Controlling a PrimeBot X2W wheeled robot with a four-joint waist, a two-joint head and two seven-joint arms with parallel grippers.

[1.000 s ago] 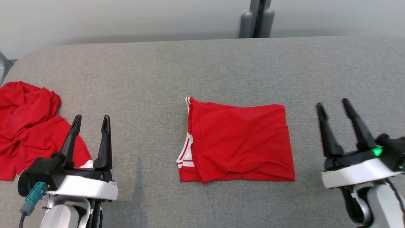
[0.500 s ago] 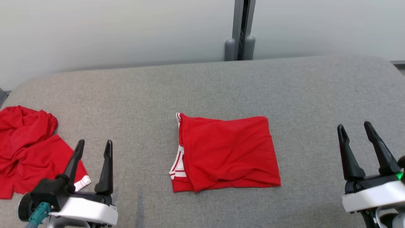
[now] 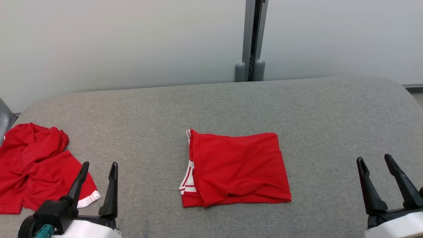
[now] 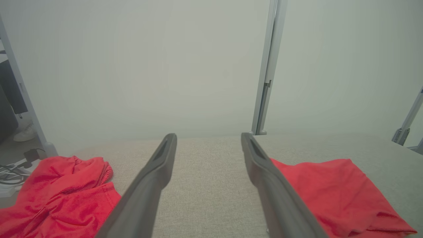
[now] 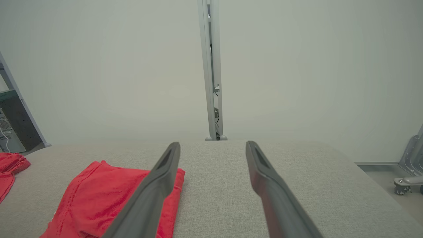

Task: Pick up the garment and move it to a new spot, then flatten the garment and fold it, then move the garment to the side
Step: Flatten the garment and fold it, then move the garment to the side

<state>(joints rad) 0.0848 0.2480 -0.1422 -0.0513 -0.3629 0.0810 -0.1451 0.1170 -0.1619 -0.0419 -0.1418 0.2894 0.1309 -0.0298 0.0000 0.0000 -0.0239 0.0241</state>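
1. This looks like a robotics laboratory or a test room, not a home.
2. The grey fabric-covered table (image 3: 132,115) is a wide, plain work surface with rounded corners.
3. Behind the table's far edge stand pale, bare partition panels (image 3: 132,43), joined by a grey metal post (image 3: 252,33).
4. Beyond the table's left end, loose cables (image 4: 8,172) lie on the floor. Also there stands a dark box that seems to be a computer case (image 5: 11,132).
5. Beyond the table's right end, a grey metal base on a small caster wheel (image 5: 408,180) stands on the floor.
6. In the table's middle lies a folded red garment (image 3: 236,167), as on a test bench.
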